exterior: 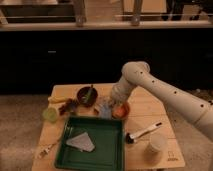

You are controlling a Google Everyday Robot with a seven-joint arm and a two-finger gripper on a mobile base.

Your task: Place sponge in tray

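Note:
The sponge [104, 110] is a small grey-blue pad at or very near my gripper, just behind the tray's far right corner. The tray [111, 150] is a large dark green rectangle at the table's front, and a pale grey wedge [81, 142] lies inside it. My gripper [112, 102] reaches down from the white arm [150, 82] on the right and hangs well above the table. Whether it touches the sponge cannot be told.
A dark round bowl [87, 95] with a utensil stands behind the tray. An orange object [121, 110] sits right of the sponge. A white brush [143, 132] and a pale cup [156, 145] are right of the tray. A green round item [50, 114], yellow item [56, 100] and fork [47, 149] are at left.

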